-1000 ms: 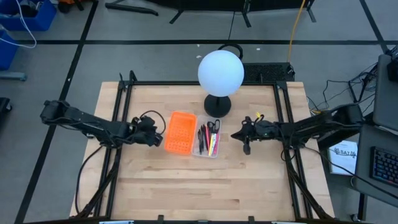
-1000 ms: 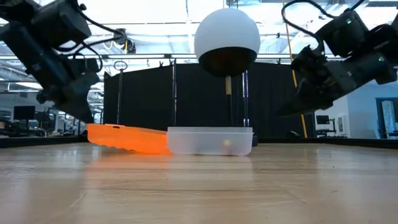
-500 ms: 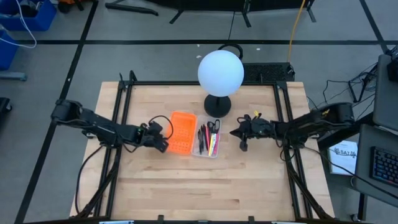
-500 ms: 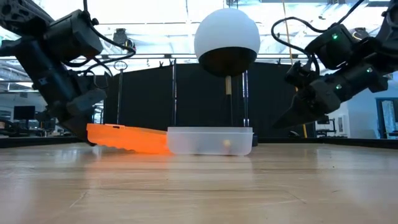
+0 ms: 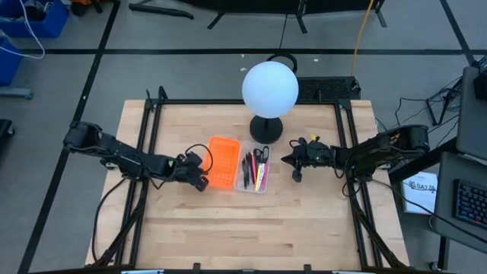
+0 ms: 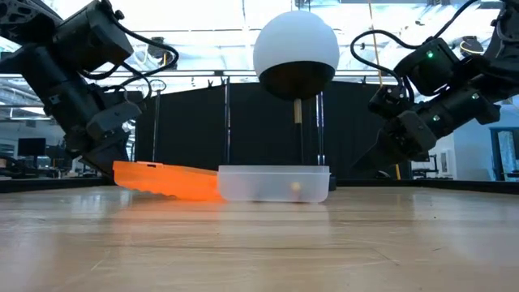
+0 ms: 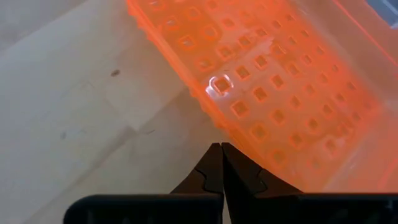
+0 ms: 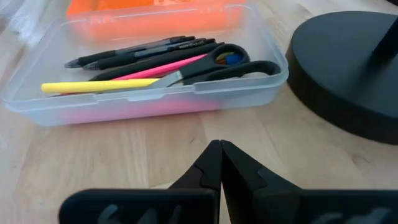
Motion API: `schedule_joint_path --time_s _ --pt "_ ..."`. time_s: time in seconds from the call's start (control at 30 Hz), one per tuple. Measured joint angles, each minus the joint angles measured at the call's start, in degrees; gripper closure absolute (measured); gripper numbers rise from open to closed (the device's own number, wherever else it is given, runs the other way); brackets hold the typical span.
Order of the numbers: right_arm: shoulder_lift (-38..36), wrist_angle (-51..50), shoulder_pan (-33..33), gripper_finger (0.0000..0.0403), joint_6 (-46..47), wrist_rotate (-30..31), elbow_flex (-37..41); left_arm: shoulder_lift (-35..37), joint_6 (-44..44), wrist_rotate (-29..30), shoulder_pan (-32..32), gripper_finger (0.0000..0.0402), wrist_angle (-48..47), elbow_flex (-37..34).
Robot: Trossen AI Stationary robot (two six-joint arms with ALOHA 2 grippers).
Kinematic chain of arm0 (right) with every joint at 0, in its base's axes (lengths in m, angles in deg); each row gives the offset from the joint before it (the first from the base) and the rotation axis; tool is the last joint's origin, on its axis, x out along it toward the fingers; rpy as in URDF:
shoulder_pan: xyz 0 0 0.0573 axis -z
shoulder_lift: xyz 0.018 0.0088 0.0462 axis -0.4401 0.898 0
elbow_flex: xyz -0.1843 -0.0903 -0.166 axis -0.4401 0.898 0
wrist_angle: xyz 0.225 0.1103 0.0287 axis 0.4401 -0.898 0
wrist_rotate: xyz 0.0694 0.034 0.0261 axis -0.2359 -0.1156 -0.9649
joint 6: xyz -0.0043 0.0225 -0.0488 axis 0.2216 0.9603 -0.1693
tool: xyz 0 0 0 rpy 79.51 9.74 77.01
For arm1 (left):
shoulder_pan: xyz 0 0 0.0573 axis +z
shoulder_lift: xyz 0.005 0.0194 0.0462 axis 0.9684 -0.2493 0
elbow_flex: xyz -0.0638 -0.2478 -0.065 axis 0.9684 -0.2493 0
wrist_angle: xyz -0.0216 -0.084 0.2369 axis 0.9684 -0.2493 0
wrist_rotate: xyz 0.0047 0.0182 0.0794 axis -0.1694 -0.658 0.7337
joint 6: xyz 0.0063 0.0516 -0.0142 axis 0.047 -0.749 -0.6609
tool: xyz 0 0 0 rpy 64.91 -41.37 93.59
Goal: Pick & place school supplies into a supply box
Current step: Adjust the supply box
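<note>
The supply box, a clear shallow tray, sits mid-table. It holds black pens, a pink pen, a yellow one and black-handled scissors. An orange perforated rectangle lies against the tray's left side, and the low view shows it slightly tilted. My left gripper is shut, low at the orange piece's near-left corner. My right gripper is also shut. It hovers to the right of the tray, tips short of its wall. My left gripper's shut fingertips stand right at the orange rectangle's long left edge, coming in low from the table's left. Whether they touch it I cannot tell.
A lamp with a white globe and round black base stands just beyond the tray, close to my right gripper. Bare wooden table stretches toward the near edge. Black frame rails run along both sides.
My left gripper has moved right and slightly toward the near edge, dropping lower until it reached the orange rectangle's corner. My right gripper has drifted a little left toward the tray. Tray, supplies and orange rectangle have stayed where they were.
</note>
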Motion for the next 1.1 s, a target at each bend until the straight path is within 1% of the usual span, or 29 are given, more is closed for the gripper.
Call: schedule_joint_path --time_s 0.23,0.6,0.8,0.93,1.1 --pt "0.0 0.3 0.0 0.0403 0.0 -0.3 0.0 0.0 0.9 -0.5 -1.7 0.0397 0.6 0.0" --pt "0.0 0.3 0.0 0.0403 0.0 -0.3 0.0 -0.2 1.0 -1.4 -4.6 0.0398 5.0 0.0" --pt "0.0 0.3 0.0 0.0403 0.0 -0.2 0.0 -3.3 1.0 -3.4 -5.4 0.0398 7.3 0.0" --pt "0.0 0.7 0.0 0.0403 0.0 -0.2 0.0 -5.2 0.5 -3.2 -5.3 0.0399 7.3 0.0" --pt "0.0 0.7 0.0 0.0403 0.0 -0.2 0.0 -5.5 -0.7 -2.8 -5.2 0.0398 8.2 0.0"
